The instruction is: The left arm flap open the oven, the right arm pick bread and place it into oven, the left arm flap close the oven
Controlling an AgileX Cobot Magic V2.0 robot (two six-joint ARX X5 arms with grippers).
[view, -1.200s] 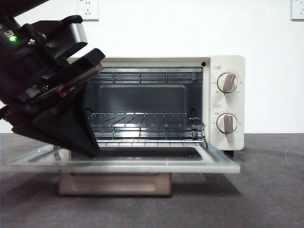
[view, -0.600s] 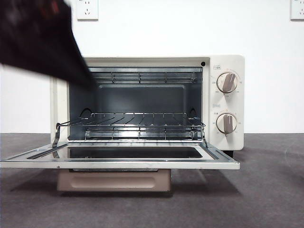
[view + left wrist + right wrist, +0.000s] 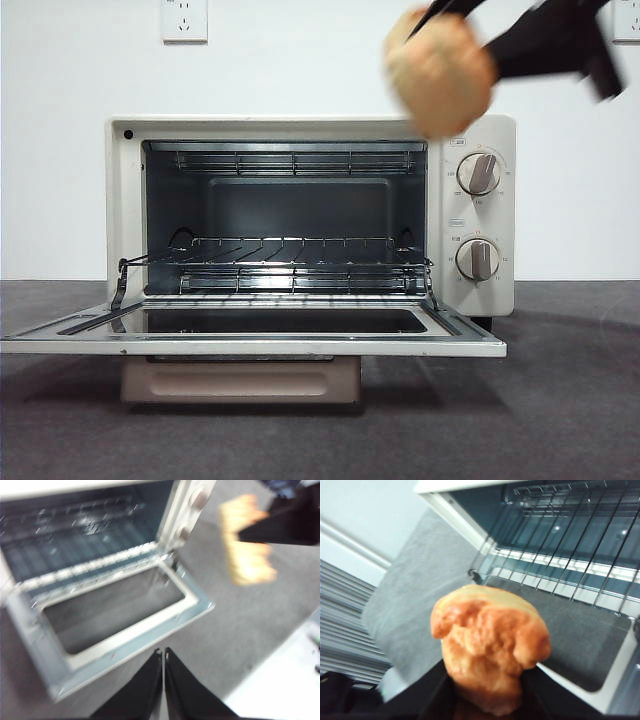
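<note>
Oven: we see the oven [image 3: 310,215] on the grey worktop [image 3: 560,400] with its door [image 3: 255,335] dropped flat and the wire rack [image 3: 290,265] bare.
Bread: the bread [image 3: 440,70] hangs in the air above the oven's upper right corner, near the knobs [image 3: 478,172].
Right tool: the right tool [image 3: 485,690] is clamped on the bread, blurred.
Left tool: the left tool [image 3: 163,680] sits with jaws pressed together, empty, in front of the open door.
</note>
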